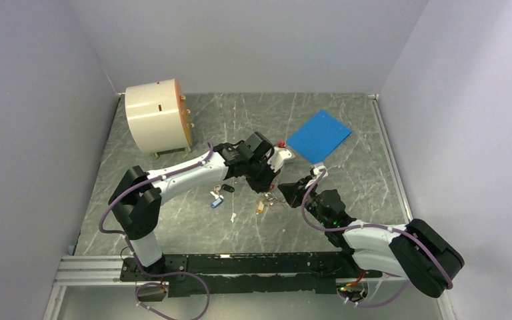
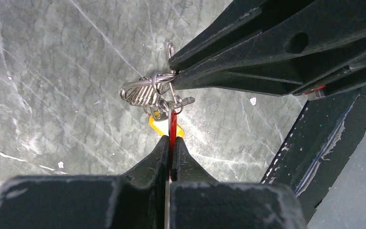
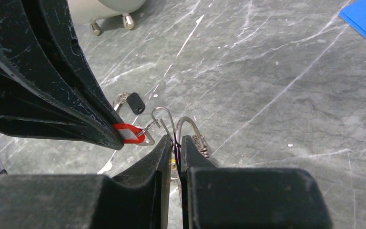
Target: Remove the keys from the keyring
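My left gripper (image 2: 172,139) is shut on the red tag (image 2: 173,125) of a key, seen edge-on between its fingertips. That red tag (image 3: 128,132) shows flat in the right wrist view, pinched by the left fingers (image 3: 52,81). The keyring (image 2: 152,90), thin silvery wire with small loops, hangs just above the table between both grippers. My right gripper (image 3: 176,139) is shut on the keyring's wire (image 3: 186,125); its fingers (image 2: 248,57) reach in from the right. An orange-yellow tag (image 2: 158,125) hangs under the ring. In the top view the grippers (image 1: 267,181) (image 1: 285,192) meet mid-table.
A black-tagged key (image 3: 135,102) and a blue-tagged key (image 1: 216,202) lie loose on the marble table left of the grippers. A blue sheet (image 1: 319,135) lies at the back right. A cream drum (image 1: 155,117) stands at the back left.
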### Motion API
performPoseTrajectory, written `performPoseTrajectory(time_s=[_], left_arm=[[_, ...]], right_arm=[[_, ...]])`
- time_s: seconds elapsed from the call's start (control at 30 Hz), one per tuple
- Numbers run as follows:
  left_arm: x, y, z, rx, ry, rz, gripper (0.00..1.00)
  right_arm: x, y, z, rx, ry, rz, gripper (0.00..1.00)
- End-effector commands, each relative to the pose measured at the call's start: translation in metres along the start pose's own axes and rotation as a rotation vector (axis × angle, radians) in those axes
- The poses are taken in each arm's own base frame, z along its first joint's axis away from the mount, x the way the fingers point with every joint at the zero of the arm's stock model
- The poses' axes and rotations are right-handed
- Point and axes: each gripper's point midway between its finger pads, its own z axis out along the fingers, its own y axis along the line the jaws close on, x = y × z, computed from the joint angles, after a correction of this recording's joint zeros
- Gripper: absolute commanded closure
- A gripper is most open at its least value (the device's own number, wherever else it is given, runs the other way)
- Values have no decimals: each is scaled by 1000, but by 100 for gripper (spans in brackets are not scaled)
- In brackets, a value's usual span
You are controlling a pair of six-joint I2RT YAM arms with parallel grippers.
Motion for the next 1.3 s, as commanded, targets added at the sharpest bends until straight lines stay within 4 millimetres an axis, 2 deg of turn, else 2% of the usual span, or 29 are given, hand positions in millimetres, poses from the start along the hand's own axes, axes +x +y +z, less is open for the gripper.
performPoseTrajectory(time_s=[0.0,0.27,0.47,0.6,0.73,0.97,1.1,1.2,1.27], left_arm=[[39,-12,-3,19,159,-62,97],[38,-10,2,7,161,-60,97],[37,-4,-4,-35,159,-58,97],[38,13,-11,-102,152,-71,97],[39,34,-16,-154,143,-158,97],[60,81,-13,-257,205,-257,98],[69,101,-9,-294,230,-312,97],[75,110,-7,-312,247,-336,91],[78,113,-6,-319,255,-354,81]], right_arm=[[-63,0,2,13,-248,26,100],[-66,6,-1,-23,-269,18,100],[-67,2,-2,1,-273,12,100],[-65,-2,-1,19,-262,-2,100],[-65,-3,-1,24,-259,-16,100],[-63,-1,1,16,-242,-35,100],[-62,0,2,7,-232,-42,100],[-61,2,3,-1,-225,-49,100],[-60,4,3,-9,-220,-55,100]])
